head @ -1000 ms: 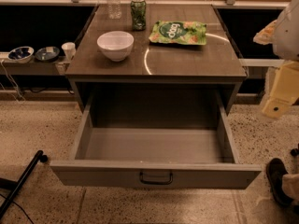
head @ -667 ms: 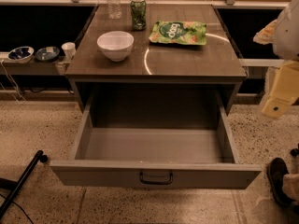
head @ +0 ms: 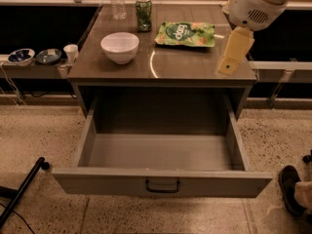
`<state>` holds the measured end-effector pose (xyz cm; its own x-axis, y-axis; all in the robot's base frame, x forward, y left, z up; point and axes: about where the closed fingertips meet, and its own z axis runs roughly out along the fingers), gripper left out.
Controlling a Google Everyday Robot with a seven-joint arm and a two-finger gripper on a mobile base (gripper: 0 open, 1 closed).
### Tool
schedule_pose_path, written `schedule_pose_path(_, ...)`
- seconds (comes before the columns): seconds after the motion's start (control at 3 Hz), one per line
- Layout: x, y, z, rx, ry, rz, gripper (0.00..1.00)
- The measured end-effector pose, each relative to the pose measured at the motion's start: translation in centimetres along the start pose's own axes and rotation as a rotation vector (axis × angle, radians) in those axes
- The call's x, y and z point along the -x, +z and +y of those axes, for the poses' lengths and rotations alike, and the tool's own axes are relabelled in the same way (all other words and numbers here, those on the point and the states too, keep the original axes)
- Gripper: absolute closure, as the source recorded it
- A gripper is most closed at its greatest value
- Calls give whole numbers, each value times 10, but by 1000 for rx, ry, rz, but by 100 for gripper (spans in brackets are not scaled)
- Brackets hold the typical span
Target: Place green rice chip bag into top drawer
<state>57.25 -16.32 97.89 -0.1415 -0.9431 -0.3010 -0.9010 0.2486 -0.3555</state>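
While the green rice chip bag (head: 185, 33) lies flat on the cabinet top (head: 165, 69), printed side up, the gripper (head: 228, 65) hangs just off the bag's right-hand end and somewhat nearer the camera. It sits over the cabinet's front right corner, slanted down and toward the bag's near right corner. From the gripper, then, the bag lies to the left and a little farther back. The bag's long axis runs across the view, parallel to the cabinet's front edge, so its short right-hand end is the side that faces the gripper. I judge that any reach must go leftward and back, and that a grasp across the narrower width would be easier than one along the length. The gripper carries nothing, since the bag rests free on the top, and it is fully open, though it shows as one pale yellow shape. The top drawer (head: 161, 182) is pulled fully out below and in front of the bag, and nothing shows inside it. A white bowl (head: 120, 47) stands left of the bag and nearer the camera, well apart from it. A green can (head: 143, 13) stands just beyond the bag's left end. The arm's white housing (head: 258, 1) is cut off at the upper right.
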Motion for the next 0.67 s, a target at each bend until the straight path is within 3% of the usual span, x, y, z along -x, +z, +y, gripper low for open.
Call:
schedule_pose_path(0.33,0,0,0,0,0,0,0)
schedule_pose_path(0.67,2,11,-24,-52,25,-76,0)
